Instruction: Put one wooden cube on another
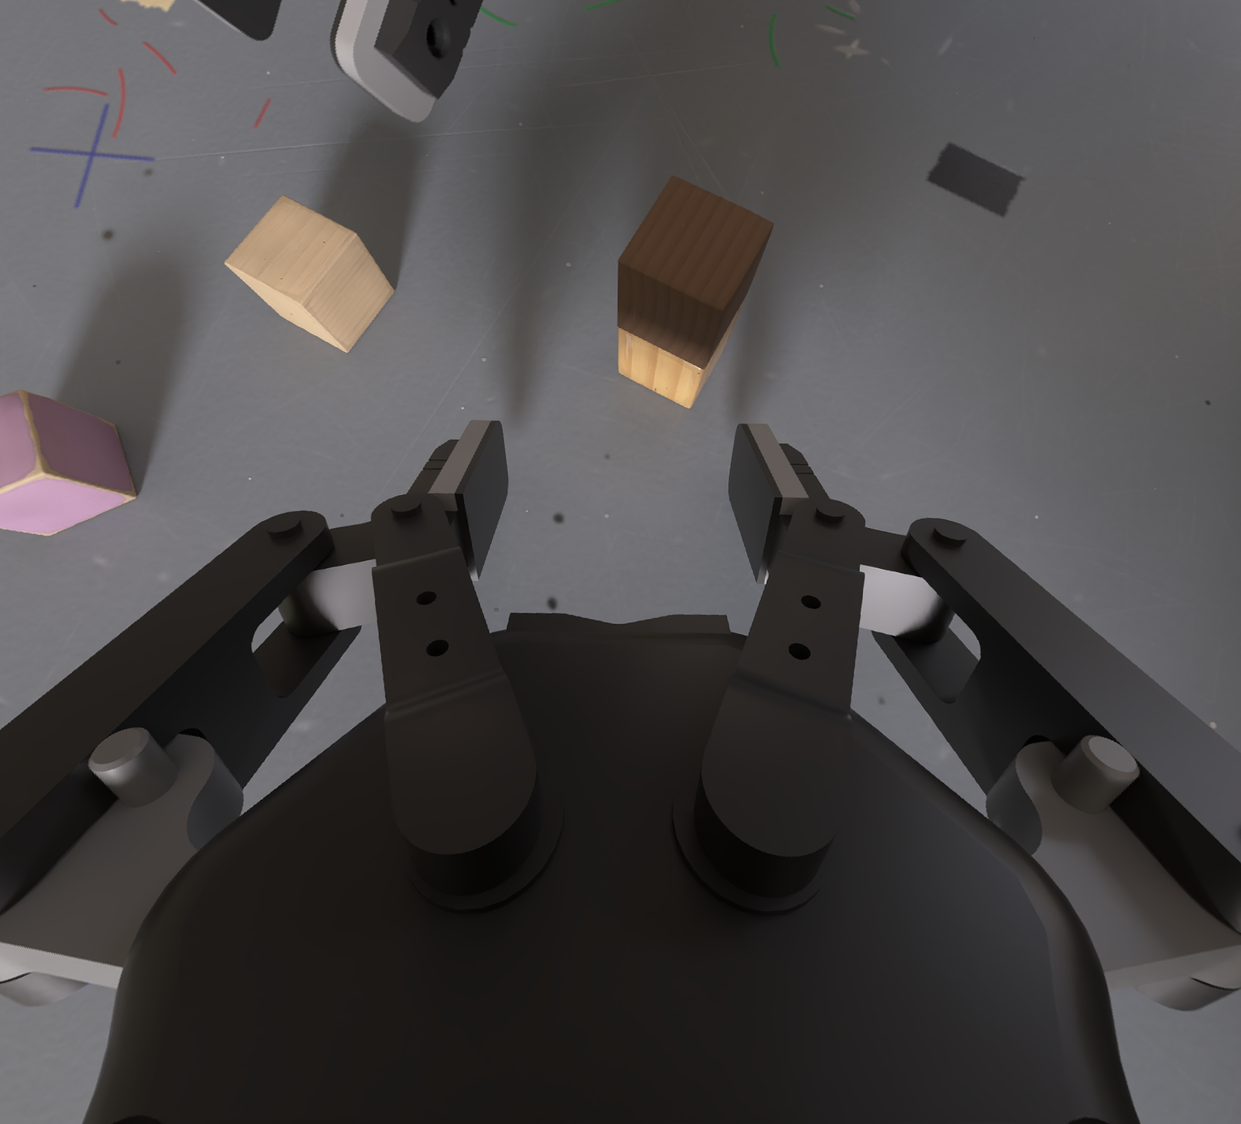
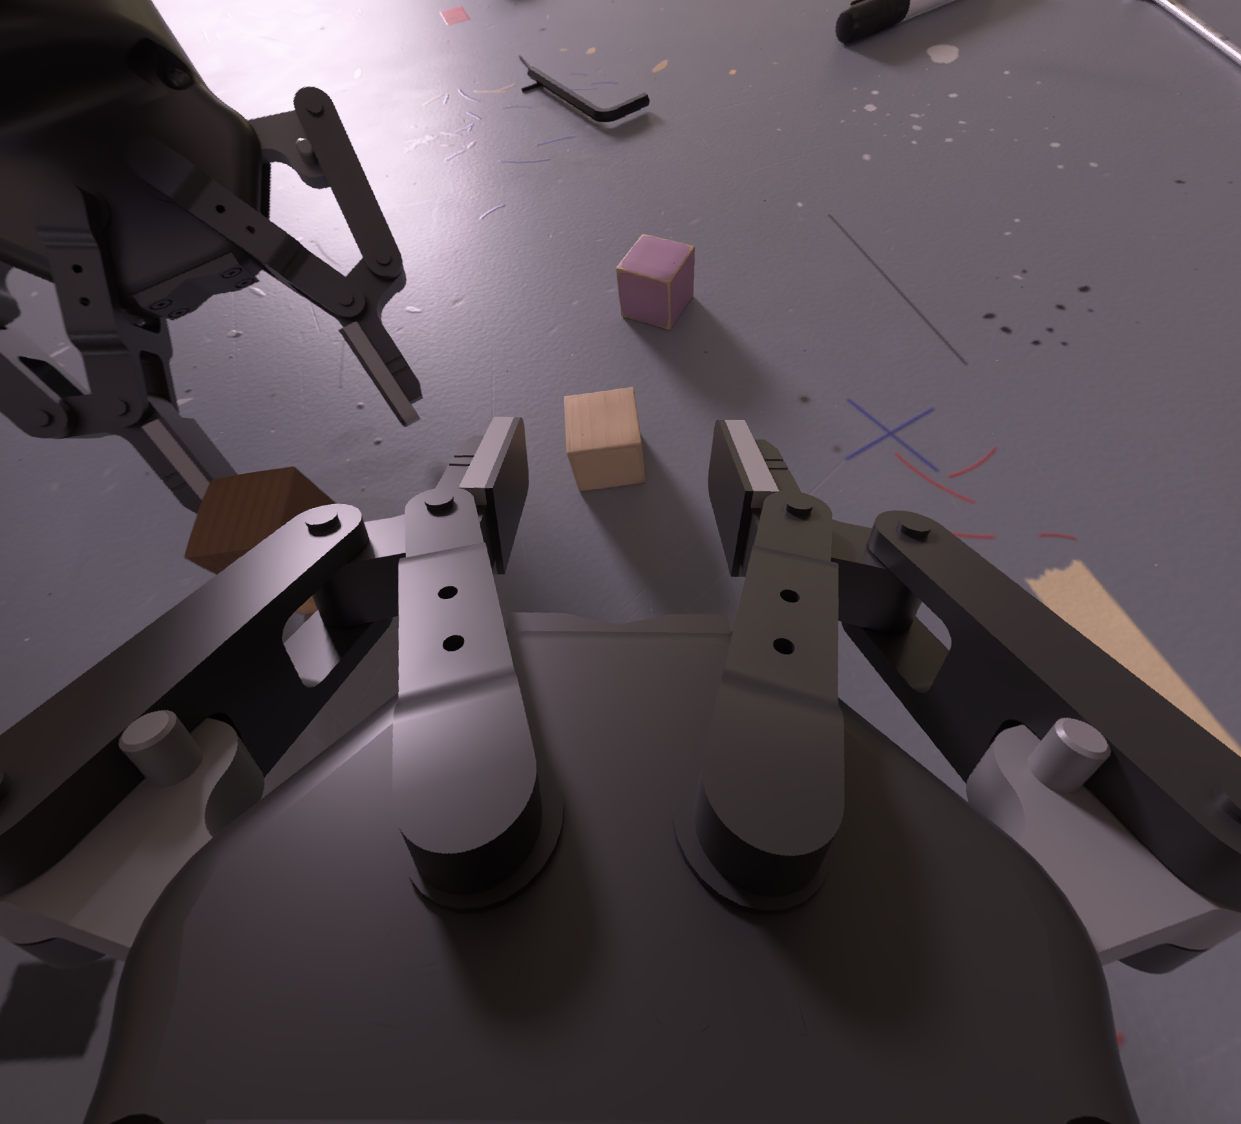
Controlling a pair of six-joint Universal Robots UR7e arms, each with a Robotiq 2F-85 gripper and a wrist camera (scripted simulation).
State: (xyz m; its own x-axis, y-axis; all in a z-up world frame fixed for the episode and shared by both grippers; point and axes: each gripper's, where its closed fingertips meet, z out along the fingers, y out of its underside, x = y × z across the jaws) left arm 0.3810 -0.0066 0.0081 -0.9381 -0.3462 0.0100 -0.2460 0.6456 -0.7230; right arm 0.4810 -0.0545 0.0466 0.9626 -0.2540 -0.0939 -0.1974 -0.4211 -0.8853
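Already the dark walnut cube (image 1: 695, 242) sits on a lighter pine cube (image 1: 661, 366), squarely enough that the stack stands on its own on the grey counter (image 1: 940, 420); by that reading the task looks done. The left hand (image 1: 618, 487) hangs above and just near of the stack, fingers apart and holding nothing, which fits a hand that has no further need to support it. The right hand (image 2: 618, 481) is likewise spread and empty, with a pale wooden cube (image 2: 603, 437) lying loose on the counter beyond its fingertips and a pink cube (image 2: 655, 279) farther off. In the right wrist view the stack is mostly hidden behind that hand's own linkage, so only the walnut cube's top shows. Whether the two cubes are exactly flush cannot be judged.
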